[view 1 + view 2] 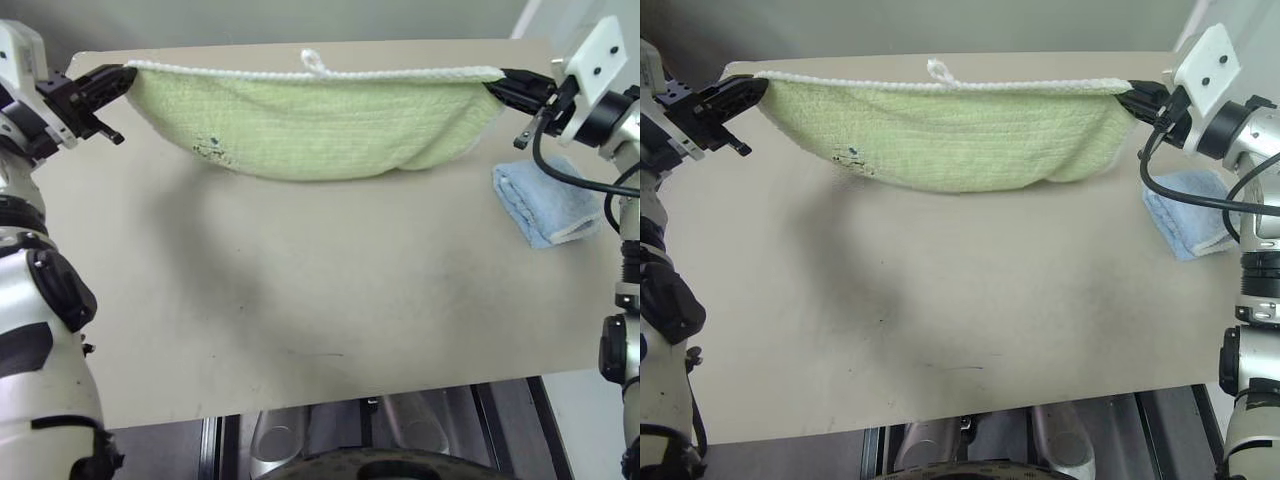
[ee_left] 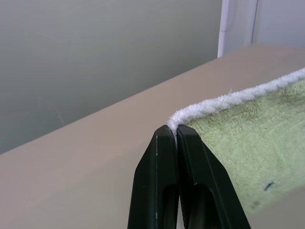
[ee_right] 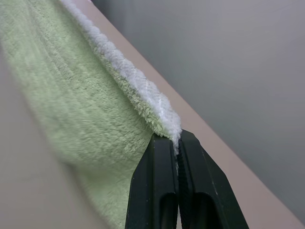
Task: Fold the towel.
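Observation:
The light green towel [image 1: 320, 120] hangs in the air above the far half of the table, stretched between my two grippers with its white stitched edge taut along the top. A small white loop [image 1: 313, 60] stands up at the middle of that edge, and a small dark mark [image 1: 212, 150] shows low on the left part. My left gripper [image 1: 125, 72] is shut on the towel's left top corner [image 2: 177, 119]. My right gripper [image 1: 492, 80] is shut on the right top corner [image 3: 171, 126]. The cloth sags in a curve below the edge.
A smaller light blue towel [image 1: 548, 205] lies folded on the beige table [image 1: 330, 310] near its right edge, under my right arm. The table's near edge runs across the bottom, with dark equipment below it. A grey wall rises behind the far edge.

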Tool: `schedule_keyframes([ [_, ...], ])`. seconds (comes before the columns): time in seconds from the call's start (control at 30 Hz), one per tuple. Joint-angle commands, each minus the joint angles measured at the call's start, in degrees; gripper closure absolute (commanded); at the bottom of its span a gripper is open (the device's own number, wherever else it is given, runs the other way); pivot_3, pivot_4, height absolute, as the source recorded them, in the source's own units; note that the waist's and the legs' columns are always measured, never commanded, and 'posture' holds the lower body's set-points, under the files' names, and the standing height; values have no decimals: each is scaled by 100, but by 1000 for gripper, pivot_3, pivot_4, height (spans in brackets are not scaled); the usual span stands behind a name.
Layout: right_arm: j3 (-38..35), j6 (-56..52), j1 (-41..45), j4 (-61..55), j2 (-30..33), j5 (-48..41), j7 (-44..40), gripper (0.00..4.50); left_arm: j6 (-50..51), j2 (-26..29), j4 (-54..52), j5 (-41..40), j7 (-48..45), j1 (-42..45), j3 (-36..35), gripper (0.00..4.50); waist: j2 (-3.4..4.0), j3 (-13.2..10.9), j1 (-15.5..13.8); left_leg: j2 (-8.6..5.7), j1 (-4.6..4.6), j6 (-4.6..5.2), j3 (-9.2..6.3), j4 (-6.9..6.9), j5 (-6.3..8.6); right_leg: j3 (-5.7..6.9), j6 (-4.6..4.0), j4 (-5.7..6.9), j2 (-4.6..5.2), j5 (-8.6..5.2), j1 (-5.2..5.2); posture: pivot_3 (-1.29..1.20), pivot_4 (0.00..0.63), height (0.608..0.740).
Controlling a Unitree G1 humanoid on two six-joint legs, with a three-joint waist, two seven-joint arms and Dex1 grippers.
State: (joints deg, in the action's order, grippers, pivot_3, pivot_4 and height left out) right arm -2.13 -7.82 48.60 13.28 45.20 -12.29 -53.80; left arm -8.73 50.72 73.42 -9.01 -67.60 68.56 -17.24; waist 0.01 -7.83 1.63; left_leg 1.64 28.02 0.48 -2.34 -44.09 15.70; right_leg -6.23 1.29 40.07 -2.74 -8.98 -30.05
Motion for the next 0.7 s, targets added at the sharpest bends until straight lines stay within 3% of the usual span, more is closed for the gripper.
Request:
schedule_keyframes([
  [0.03,-242,-25,67,-196,90,-113,-9,4500,-11,137,-217,-81,-39,84,-54,4479,0,0,3,-1,0,2,6,0,-2,3,-2,1,-2,1,-2,0,150,703],
  [0.33,-256,-41,65,-209,81,-101,-15,4500,-8,137,-221,-83,-39,83,-53,4479,0,0,2,-3,-1,1,7,-3,-15,3,-8,12,-3,13,-6,0,150,703],
  [0.37,-405,-410,-447,-862,218,-479,-241,4500,259,392,-304,-105,-468,-190,-29,4479,1,0,-4,-2,-1,0,4,-4,-15,1,-7,13,-1,13,-5,0,150,703],
  [0.4,-931,-1099,-2129,-2216,547,-1072,-824,4500,945,817,-854,-323,-1341,-1435,-16,4479,-5,7,-7,-2,0,1,6,0,-15,1,-7,10,-1,13,-6,0,150,703],
  [0.47,-1604,-1956,-4202,-3890,944,-1815,-1431,4500,1979,1261,-1966,-705,-2352,-3212,-76,4479,27,57,10,-1,-1,-4,4,56,-15,5,-16,-20,-2,3,-6,0,150,703],
  [0.5,-1748,-2119,-4610,-4219,1036,-1997,-1426,4500,2358,1288,-2574,-911,-2442,-3770,-140,4479,23,60,44,7,-19,-111,28,72,-24,1,-32,2,-3,-72,-9,0,150,703],
  [0.57,-1828,-2218,-4772,-4425,1105,-2220,-1234,4500,2910,1228,-3558,-1279,-2280,-4352,-261,4479,-8,33,49,-3,-66,-153,34,-3,93,-11,-32,158,-6,-222,-8,0,150,703],
  [0.63,-1794,-2298,-4732,-4494,1104,-2284,-1118,4500,3295,1142,-4242,-1500,-2070,-4700,-338,4479,-84,32,23,-5,-62,-140,27,-37,81,-17,-31,187,-5,-214,-10,0,150,703],
  [0.7,-1775,-2374,-4656,-4545,1115,-2383,-1066,4500,3599,1072,-4747,-1667,-1904,-4930,-395,4479,-107,37,4,5,-131,-50,8,-8,104,-7,-101,104,-18,-179,81,0,150,703],
])
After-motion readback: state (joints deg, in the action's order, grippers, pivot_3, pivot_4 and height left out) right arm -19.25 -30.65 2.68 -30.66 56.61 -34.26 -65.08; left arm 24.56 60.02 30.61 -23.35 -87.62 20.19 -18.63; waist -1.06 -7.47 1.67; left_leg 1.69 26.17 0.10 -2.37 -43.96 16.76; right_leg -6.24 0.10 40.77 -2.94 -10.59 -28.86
